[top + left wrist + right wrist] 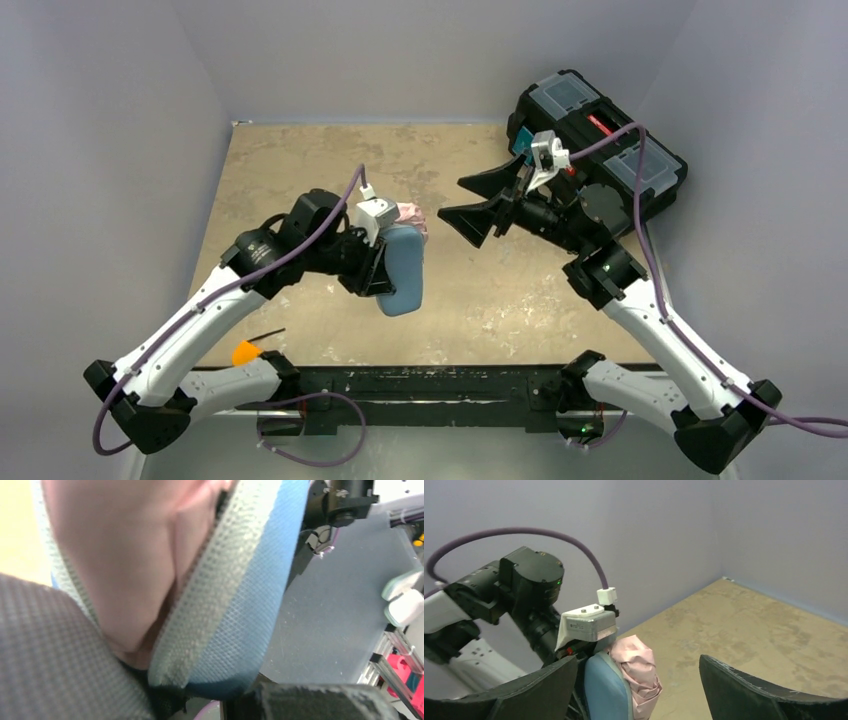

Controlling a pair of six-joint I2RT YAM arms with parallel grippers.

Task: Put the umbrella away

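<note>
The umbrella (pixel 412 215) is a folded bundle of pale pink fabric that sticks out of a blue-grey oval case (pixel 403 272). My left gripper (pixel 383 268) is shut on the case and holds it above the middle of the table. In the left wrist view the pink umbrella (pixel 125 555) fills the top left, lying against the case's grey rim and blue shell (pixel 240 605). My right gripper (pixel 452 198) stands open just right of the umbrella, apart from it. In the right wrist view the umbrella (pixel 640 672) and case (pixel 605 690) show between the wide-spread fingers (pixel 744 692).
A black toolbox (pixel 600 140) with clear lid compartments stands at the back right, behind the right arm. A small orange object (pixel 245 352) and a thin black stick (pixel 262 335) lie near the left arm's base. Grey walls enclose the tan table (pixel 300 160).
</note>
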